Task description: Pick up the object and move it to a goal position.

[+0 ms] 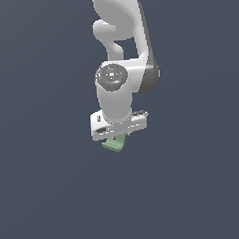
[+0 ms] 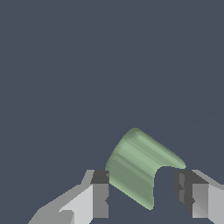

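Note:
The object (image 1: 115,144) is a small pale green ribbed arch. In the exterior view it sits just under my white gripper (image 1: 116,137), tilted and partly covered by the hand. In the wrist view the object (image 2: 133,168) lies between my two fingers and spans the gap. One finger (image 2: 100,194) touches its outer curved side. The other finger (image 2: 184,192) meets the tip of its far leg. My gripper (image 2: 141,175) is closed on the object with the fingers set wide. No goal marker shows in either view.
A plain dark blue-grey surface (image 1: 46,196) fills both views. The white arm (image 1: 119,36) rises above the gripper in the exterior view.

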